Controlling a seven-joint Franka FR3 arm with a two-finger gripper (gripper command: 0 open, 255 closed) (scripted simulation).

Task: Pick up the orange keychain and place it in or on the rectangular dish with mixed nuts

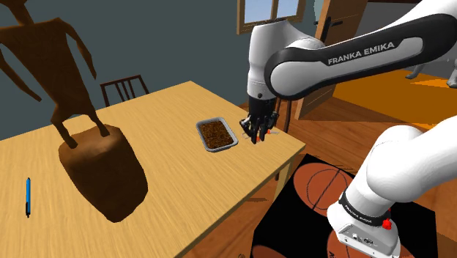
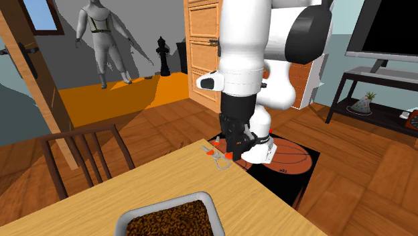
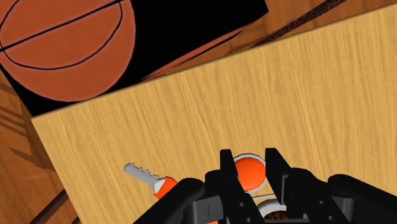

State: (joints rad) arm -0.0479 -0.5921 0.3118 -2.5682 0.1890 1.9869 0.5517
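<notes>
The orange keychain point(image 3: 249, 172) has a round orange fob, a silver ring and a key point(image 3: 153, 181) with an orange head. My gripper point(image 3: 249, 167) is shut on the fob, one black finger on each side. It sits low over the wooden table point(image 1: 176, 198) near the corner beside the arm; the key point(image 2: 218, 159) trails off towards the table edge. I cannot tell whether the key still touches the wood. The rectangular grey dish point(image 1: 222, 149) of brown nuts stands just to the shoulder view's left of the gripper point(image 1: 258, 136), and in the second exterior view the dish point(image 2: 167, 203) lies in front of the gripper point(image 2: 234, 153).
A large brown figure on a rounded base point(image 1: 99, 172) stands mid-table, with a blue pen point(image 1: 28, 196) near the shoulder view's left edge. A wooden chair point(image 2: 87, 154) stands by the table's far side. A basketball rug point(image 3: 63, 44) covers the floor below the table corner.
</notes>
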